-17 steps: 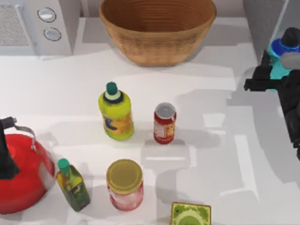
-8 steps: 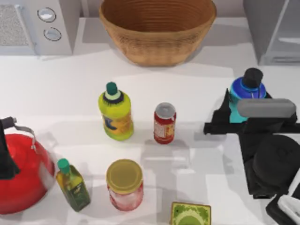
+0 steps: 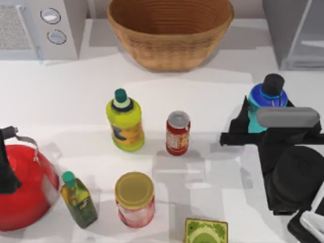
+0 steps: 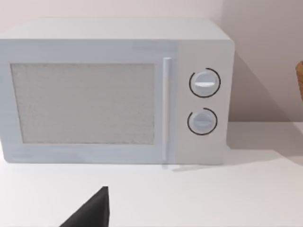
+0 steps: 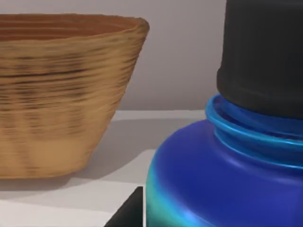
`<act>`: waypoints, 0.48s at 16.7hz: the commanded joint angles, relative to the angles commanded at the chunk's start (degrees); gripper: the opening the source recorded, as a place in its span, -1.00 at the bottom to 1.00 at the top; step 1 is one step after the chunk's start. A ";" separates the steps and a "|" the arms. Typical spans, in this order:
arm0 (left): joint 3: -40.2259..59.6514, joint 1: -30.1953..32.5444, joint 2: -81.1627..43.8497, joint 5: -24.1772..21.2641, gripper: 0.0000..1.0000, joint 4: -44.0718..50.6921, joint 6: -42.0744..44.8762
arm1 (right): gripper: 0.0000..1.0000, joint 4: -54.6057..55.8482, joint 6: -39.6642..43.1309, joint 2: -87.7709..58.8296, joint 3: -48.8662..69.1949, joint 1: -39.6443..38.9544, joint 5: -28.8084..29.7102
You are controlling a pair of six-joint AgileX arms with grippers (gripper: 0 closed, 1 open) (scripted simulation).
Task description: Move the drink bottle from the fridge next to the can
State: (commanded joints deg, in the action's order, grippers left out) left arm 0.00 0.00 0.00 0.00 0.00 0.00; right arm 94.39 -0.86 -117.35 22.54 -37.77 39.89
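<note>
Right gripper [image 3: 250, 132] is clamped around the bottle [image 3: 267, 98], which stands upright at the table's [image 3: 212, 96] right side, out in front of the fridge [image 3: 293, 33] and well apart from the can [image 3: 177, 132]. Farther back are the microwave [image 3: 38, 28] at the left and the basket [image 3: 169, 30] in the middle. Left of the can stands a yellow-green bottle [image 3: 124, 121], and the left gripper [image 4: 90, 213] sits before the microwave; whether it is open I cannot tell.
</note>
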 joint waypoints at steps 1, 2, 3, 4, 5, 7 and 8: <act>0.00 0.00 0.00 0.00 1.00 0.00 0.00 | -1.00 0.00 0.00 0.00 0.00 0.00 0.00; 0.00 0.00 0.00 0.00 1.00 0.00 0.00 | -1.00 0.00 0.00 0.00 0.00 0.00 0.00; 0.00 0.00 0.00 0.00 1.00 0.00 0.00 | -0.85 0.00 0.00 0.00 0.00 0.00 0.00; 0.00 0.00 0.00 0.00 1.00 0.00 0.00 | -0.70 0.00 0.00 0.00 0.00 0.00 0.00; 0.00 0.00 0.00 0.00 1.00 0.00 0.00 | -0.55 0.00 0.00 0.00 0.00 0.00 0.00; 0.00 0.00 0.00 0.00 1.00 0.00 0.00 | -0.25 0.00 0.00 0.00 0.00 0.00 0.00; 0.00 0.00 0.00 0.00 1.00 0.00 0.00 | -0.10 0.00 0.00 0.00 0.00 0.00 0.00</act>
State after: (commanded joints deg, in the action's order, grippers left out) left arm 0.00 0.00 0.00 0.00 0.00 0.00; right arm 94.39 -0.86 -117.35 22.54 -37.77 39.89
